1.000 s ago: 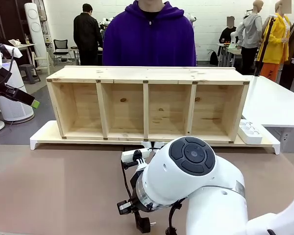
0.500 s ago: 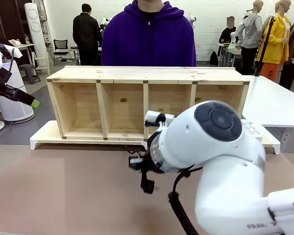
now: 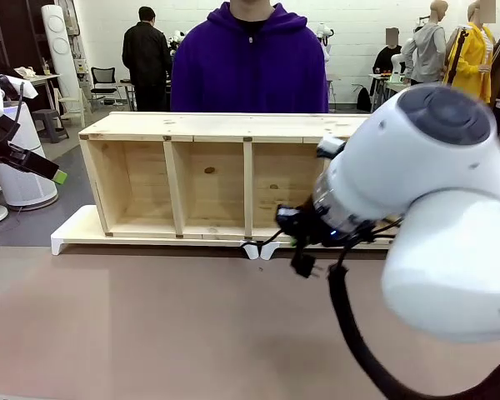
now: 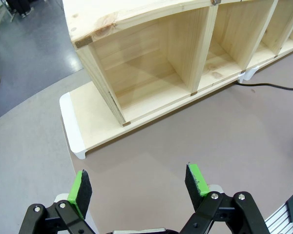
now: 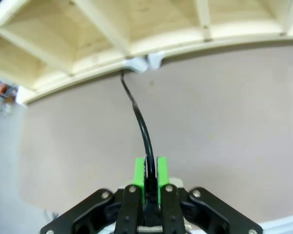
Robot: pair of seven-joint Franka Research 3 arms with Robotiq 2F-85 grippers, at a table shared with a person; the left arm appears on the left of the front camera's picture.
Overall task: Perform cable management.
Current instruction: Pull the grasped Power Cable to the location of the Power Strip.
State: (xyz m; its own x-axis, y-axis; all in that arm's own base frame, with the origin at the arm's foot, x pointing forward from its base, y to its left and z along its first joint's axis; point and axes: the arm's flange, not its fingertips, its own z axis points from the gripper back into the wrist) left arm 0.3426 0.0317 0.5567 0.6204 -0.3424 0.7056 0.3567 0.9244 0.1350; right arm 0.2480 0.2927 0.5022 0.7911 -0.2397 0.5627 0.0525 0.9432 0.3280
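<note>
The right gripper [image 5: 148, 176] has its fingers clamped on the cable [image 5: 139, 122], which runs to the front edge under the wooden shelf [image 5: 49, 29]. The left gripper [image 4: 139, 184] has its fingers apart.

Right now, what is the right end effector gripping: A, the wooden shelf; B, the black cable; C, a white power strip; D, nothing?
B: in the right wrist view the right end effector is pinched shut on the black cable, which runs off toward the wooden shelf.

Bright even indoor light, soft shadows, right wrist view blurred, wide-angle edges bowed
</note>
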